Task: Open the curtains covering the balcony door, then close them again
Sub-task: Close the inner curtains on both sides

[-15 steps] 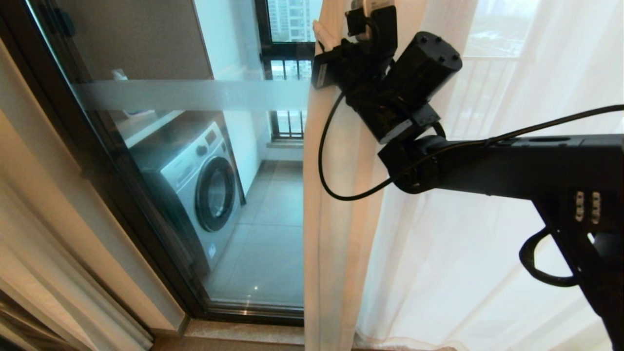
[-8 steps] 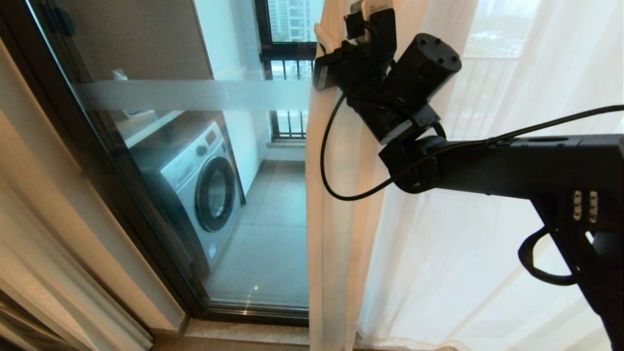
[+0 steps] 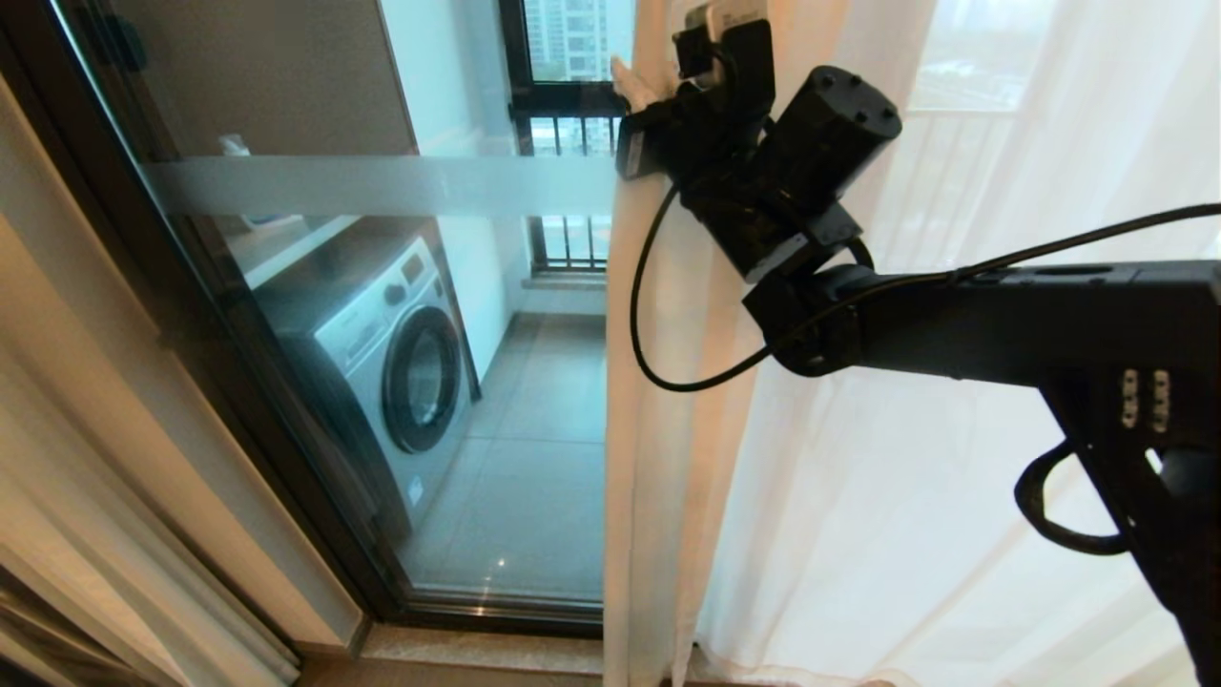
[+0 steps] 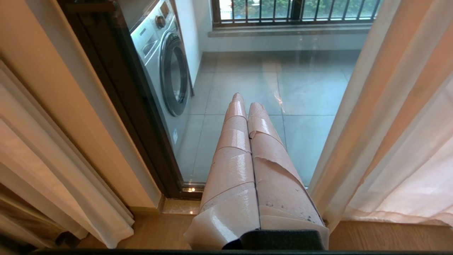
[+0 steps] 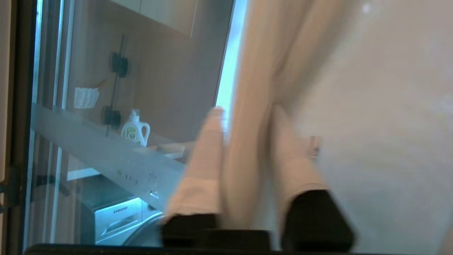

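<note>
Curtains (image 3: 858,534) sheer white, beige edge; balcony door (image 3: 315,458) frame dark brown, frosted band; washing machine (image 3: 391,363) silver-white.

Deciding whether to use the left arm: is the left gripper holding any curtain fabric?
No: the left gripper is shut on nothing, hanging clear of the curtains.

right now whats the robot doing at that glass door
The right gripper is up at the edge of the curtain, its fingers parted with a fold of fabric between them. The curtain hangs partway across the balcony door, leaving the glass on the robot's left uncovered; a washing machine shows through it. The left gripper is shut and idle, low in front of the door.
</note>
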### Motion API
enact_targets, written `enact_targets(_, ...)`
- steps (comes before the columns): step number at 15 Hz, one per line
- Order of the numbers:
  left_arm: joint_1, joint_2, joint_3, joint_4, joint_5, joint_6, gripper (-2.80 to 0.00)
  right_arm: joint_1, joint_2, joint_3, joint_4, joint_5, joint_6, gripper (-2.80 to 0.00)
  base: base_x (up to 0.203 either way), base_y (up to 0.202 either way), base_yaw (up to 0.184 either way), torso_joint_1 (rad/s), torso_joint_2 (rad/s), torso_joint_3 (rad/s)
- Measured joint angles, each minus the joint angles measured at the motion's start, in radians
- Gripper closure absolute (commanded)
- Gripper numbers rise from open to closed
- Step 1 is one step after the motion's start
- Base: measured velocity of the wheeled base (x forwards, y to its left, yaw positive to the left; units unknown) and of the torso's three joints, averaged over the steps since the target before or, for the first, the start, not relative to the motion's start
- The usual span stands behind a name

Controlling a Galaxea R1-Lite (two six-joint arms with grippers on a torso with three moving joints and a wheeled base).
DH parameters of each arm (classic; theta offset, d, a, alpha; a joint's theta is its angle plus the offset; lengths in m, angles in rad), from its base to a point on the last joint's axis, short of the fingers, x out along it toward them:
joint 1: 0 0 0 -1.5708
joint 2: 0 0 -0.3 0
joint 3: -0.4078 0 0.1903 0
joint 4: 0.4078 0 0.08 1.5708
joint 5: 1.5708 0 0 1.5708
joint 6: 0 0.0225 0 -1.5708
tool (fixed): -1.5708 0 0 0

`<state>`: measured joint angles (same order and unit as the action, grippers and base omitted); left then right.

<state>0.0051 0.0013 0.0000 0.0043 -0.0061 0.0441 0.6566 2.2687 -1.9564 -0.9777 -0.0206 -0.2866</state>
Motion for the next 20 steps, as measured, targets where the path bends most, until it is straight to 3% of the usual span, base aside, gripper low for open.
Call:
enact_targets(5,0.000,0.000,0.000,0.000,0.000,0.000,0.00,0.000,-0.032,0.017,0.001,-0.002,0.000,-2.80,0.000,0.000,0.000,0.000,0.00,0.000)
enact_targets(8,0.000,0.000,0.000,0.000,0.000,0.000,0.00,-0.006,-0.107,0.100,0.031,-0.002,-0.013,-2.80,0.000,0.000,0.000,0.000,0.00,0.000)
enact_targets(13,0.000,0.000,0.000,0.000,0.000,0.000,0.00,-0.011,-0.336,0.382,0.055,-0.001,-0.020,-2.80,0.000,0.000,0.000,0.000,0.00,0.000)
enact_targets(20,0.000,0.000,0.000,0.000,-0.001,0.000,0.00,-0.010,-0.744,0.906,0.062,0.003,-0.021,-2.80,0.000,0.000,0.000,0.000,0.00,0.000)
